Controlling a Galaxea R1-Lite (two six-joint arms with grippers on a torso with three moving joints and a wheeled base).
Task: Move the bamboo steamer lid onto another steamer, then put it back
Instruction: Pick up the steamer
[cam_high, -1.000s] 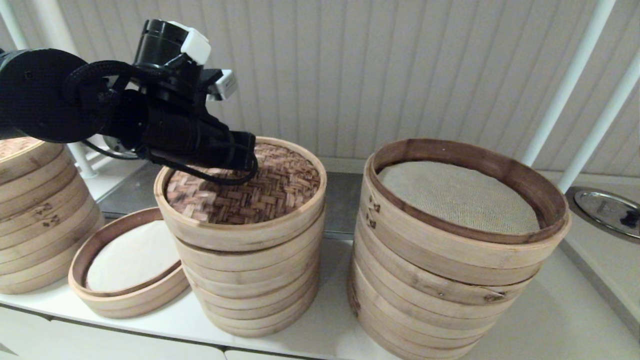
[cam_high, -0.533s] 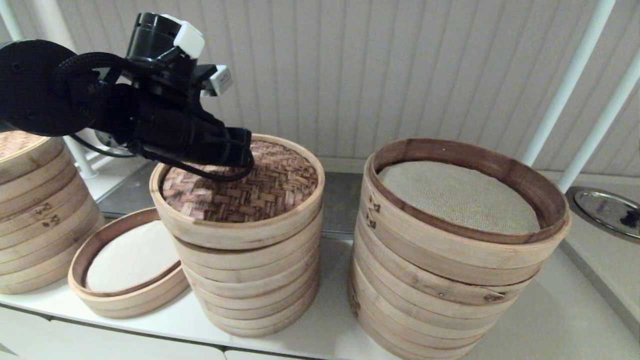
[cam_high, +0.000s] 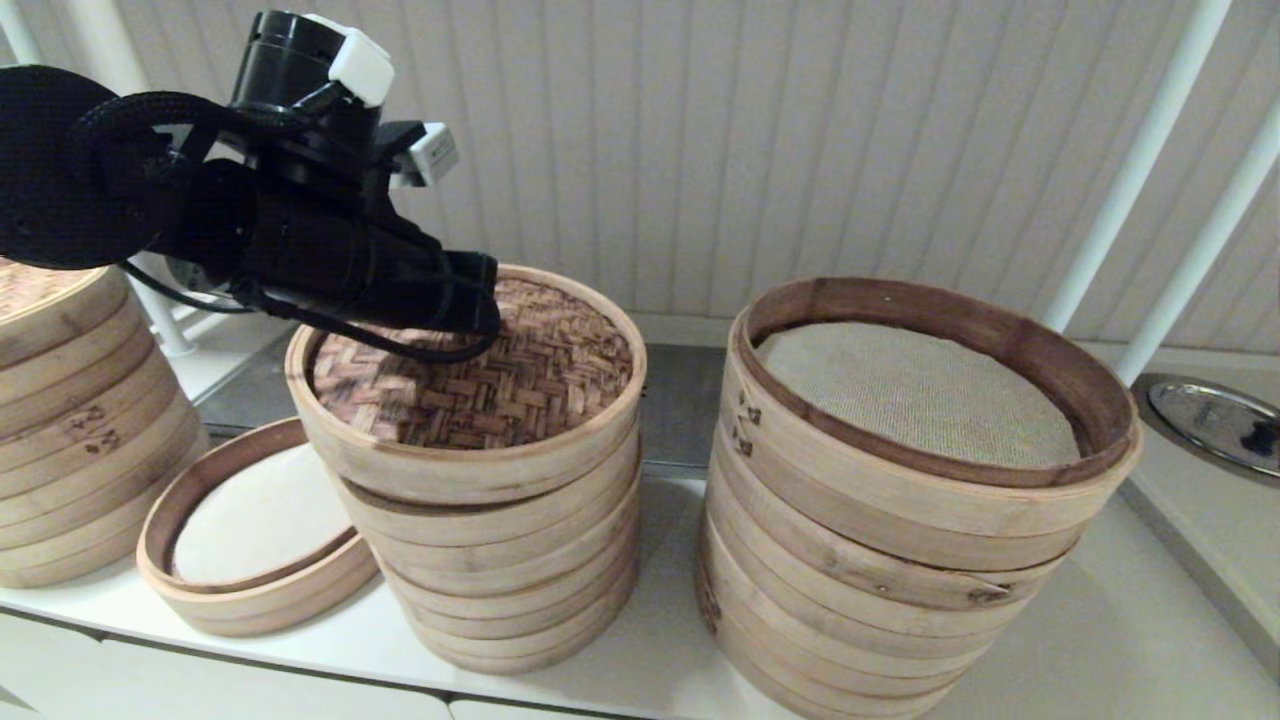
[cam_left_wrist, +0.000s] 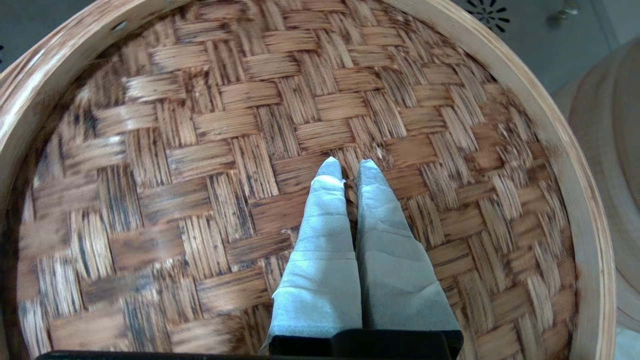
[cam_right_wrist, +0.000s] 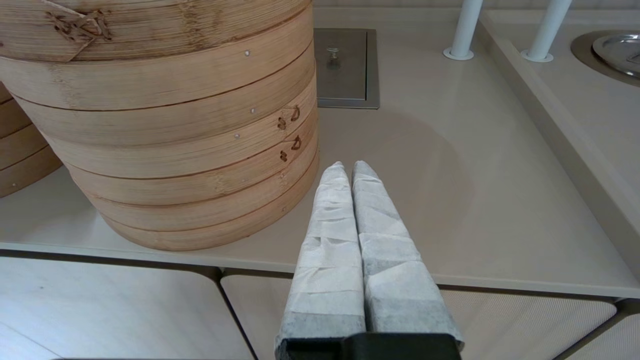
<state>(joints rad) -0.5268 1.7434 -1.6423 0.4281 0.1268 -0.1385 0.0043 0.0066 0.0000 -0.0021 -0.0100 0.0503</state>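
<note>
My left gripper (cam_left_wrist: 349, 170) is clamped on the bamboo steamer lid (cam_high: 470, 375), tilted over its stack (cam_high: 500, 560). Right gripper (cam_right_wrist: 348, 172) is closed on nothing, parked by the counter (cam_right_wrist: 450, 190).

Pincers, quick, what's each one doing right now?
Left pincer: shut on the weave at the middle of the steamer lid, lid lifted and tilted.
Right pincer: shut, empty, over the counter.

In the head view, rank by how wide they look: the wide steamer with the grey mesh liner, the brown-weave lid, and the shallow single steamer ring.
1. Mesh-lined steamer, widest.
2. Bamboo steamer lid, held up by the left gripper.
3. Shallow steamer ring, though the lid hides its right edge, so second and third are unsure.
</note>
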